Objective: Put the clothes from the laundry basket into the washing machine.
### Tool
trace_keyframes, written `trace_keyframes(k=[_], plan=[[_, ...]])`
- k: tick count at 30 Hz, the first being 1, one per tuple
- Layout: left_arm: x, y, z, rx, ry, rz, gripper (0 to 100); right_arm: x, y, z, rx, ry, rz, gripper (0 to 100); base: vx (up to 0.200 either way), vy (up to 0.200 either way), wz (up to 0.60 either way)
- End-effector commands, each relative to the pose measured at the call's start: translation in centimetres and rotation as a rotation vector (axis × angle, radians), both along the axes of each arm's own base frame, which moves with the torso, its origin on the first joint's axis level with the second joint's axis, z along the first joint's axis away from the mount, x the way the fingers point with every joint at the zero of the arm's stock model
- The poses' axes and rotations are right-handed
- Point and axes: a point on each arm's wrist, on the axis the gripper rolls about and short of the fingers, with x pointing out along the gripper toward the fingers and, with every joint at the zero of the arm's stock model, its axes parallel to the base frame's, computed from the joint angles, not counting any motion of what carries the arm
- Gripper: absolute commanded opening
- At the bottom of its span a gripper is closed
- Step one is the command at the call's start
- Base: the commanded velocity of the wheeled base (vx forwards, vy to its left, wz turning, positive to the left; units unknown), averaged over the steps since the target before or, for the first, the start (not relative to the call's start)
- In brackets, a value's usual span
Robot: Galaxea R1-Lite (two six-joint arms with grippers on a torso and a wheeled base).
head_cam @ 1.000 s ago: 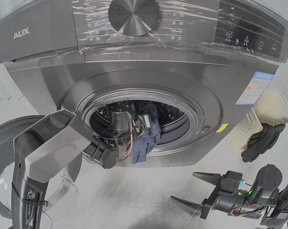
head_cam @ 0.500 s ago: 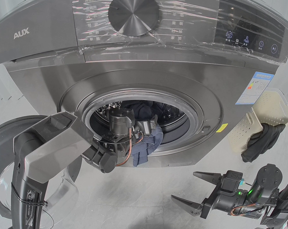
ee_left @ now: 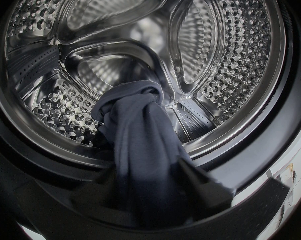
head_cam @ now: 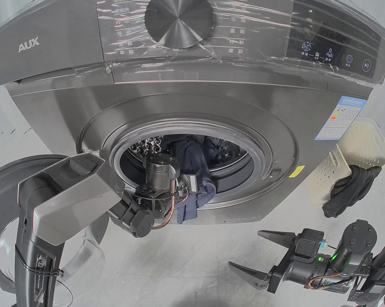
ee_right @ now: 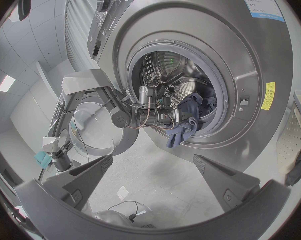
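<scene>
right of the washing machine (head_cam: 56,99) opening sit a blue label (head_cam: 340,117) and yellow sticker (head_cam: 296,171).

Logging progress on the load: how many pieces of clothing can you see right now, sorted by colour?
Dark blue garment: 1, hanging over the door rim of the washing machine, partly in the drum.
Black garment: 1, draped over the edge of the laundry basket.
Total: 2
</scene>
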Motion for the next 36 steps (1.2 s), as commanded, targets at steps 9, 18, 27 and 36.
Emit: trace_keyframes(k=[9,18,27,36], plan=[[2.4,-1.1,3.3,-0.101,-0.140,0.023,0,0.1,0.1,0.0,-0.001,0.000,0.000,100,0.000,0.000,0.00],[3.0,-1.5,3.8,-0.148,-0.190,0.031,0,0.3,0.1,0.1,0.004,-0.009,-0.007,100,0.000,0.000,0.00],[1.7,-1.2,3.9,-0.119,-0.143,0.021,100,0.5,-0.1,0.0,0.000,-0.006,-0.016,100,0.000,0.000,0.00],[0.5,-1.1,0.7,-0.032,-0.013,-0.002,100,0.4,0.0,0.0,0.001,-0.007,-0.014,100,0.000,0.000,0.00]])
